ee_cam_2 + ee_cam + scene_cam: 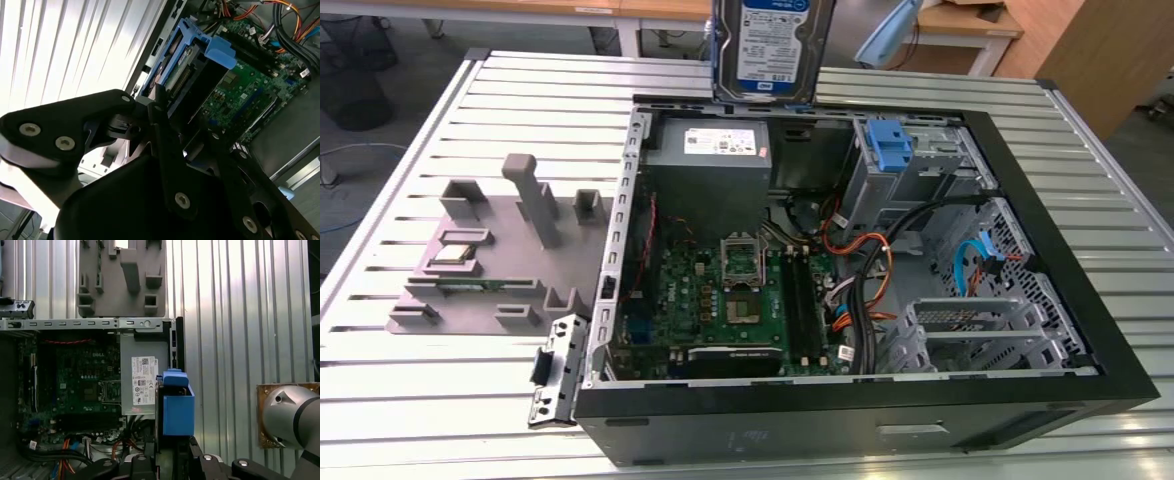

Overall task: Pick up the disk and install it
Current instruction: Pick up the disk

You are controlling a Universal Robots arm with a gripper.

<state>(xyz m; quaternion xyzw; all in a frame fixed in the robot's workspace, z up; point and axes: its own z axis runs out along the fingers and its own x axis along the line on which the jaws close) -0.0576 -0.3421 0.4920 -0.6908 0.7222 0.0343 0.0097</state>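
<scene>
Disk (767, 45) was up in the air at the top of the exterior view, standing on edge w/ its blue-and-white label facing the camera. Its lower edge sat just above the far wall of the open PC case (1014, 200), clear of the slatted table (480, 400).

In the second wrist view the gripper (182, 117) had its black fingers (159, 107) closed in on the disk (172, 70). The contact pts were partly hidden by the linkage, so it's prob. a firm clamp on the drive's end, blue side rail outward. The first wrist view showed the disk (177, 407) edge-on, rail toward the lens, w/ the gripper (172, 447) right at its base.

Inside the case:
- grey PSU box (714, 150) w/ white sticker, at the far wall, almost under the disk
- green mainboard (720, 300) on the floor of the case
- blue bracket (890, 145) in the far corner, on the exterior view's right
- orange, black & blue cables (881, 250) beside it

A grey fixture block (494, 250) lay on the table on the exterior view's left, just beside the case.
</scene>
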